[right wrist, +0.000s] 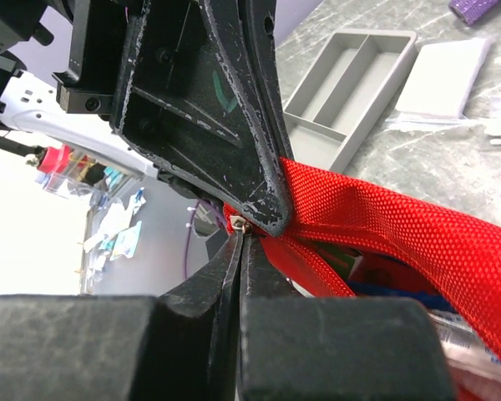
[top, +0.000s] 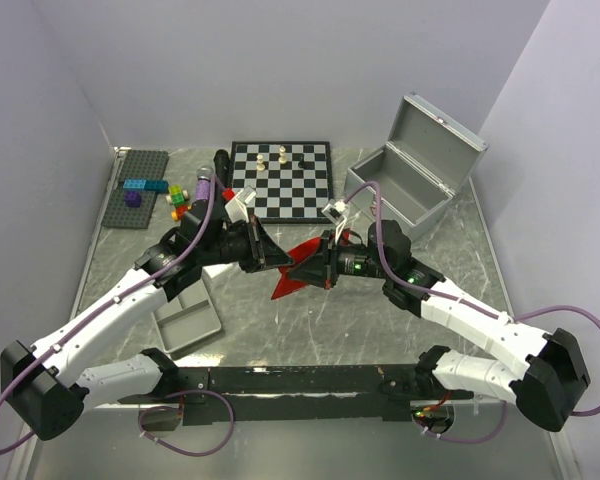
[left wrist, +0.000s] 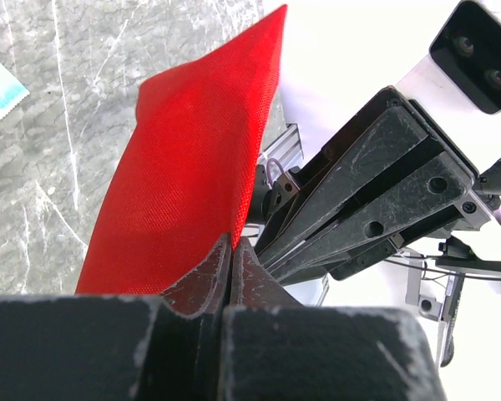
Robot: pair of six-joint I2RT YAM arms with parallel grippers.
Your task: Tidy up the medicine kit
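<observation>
Both jaws pinch edges of the red pouch (left wrist: 192, 167).

Top view high behind arms (top: 130, 300), down onto table (top: 310, 320); wrist views close, opposed, sharing red pouch (left wrist: 192, 159)

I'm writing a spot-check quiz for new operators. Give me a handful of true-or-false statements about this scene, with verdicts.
1. The medicine kit has its lid open. True.
2. The red pouch lies inside the medicine kit. False: it is out over the table, apart from the kit.
3. The left claw is shut on the red pouch. True.
4. The right claw gapes wide open. False: it is shut at the pouch's edge.
5. The chessboard is bare. False: a few pieces stand on it.
6. The divided grey tray sits on the table's left side. True.
</observation>
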